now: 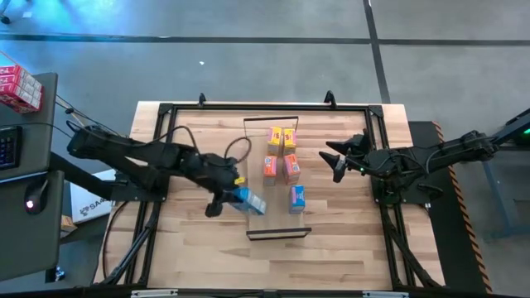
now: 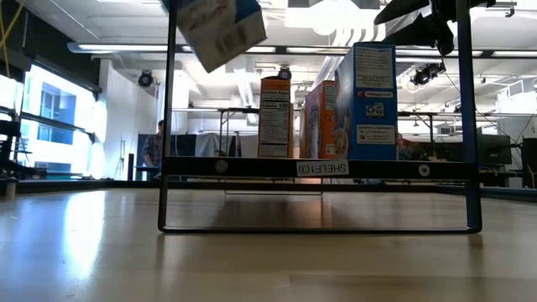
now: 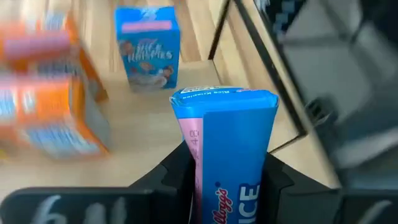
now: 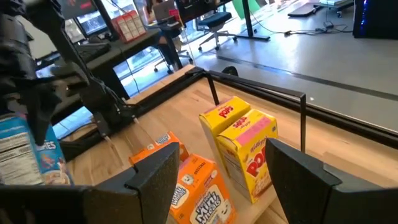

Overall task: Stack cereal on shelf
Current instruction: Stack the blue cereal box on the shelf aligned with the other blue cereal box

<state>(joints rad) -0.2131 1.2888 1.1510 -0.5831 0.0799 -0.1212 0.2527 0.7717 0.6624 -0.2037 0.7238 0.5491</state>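
In the high view, the left end effector point(image 1: 234, 196) at lower centre is clamped on a blue cereal box point(image 1: 248, 200), held tilted over the shelf's point(image 1: 277, 223) near left edge. Further up the shelf stand another blue box point(image 1: 296, 198), two orange-pink boxes point(image 1: 281, 168), then two yellow boxes point(image 1: 281, 140). At centre right, the right end effector point(image 1: 337, 157) hovers with fingers spread, empty, over the table point(image 1: 190, 248).

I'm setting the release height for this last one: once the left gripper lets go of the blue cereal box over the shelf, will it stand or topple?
Probably prone to tipping: the blue cereal box is tall and narrow, and hangs tilted in the left gripper. It looks like thin, light cardboard, so a hard squeeze may dent it. The other blue box stands upright on the shelf, so a level release should hold.
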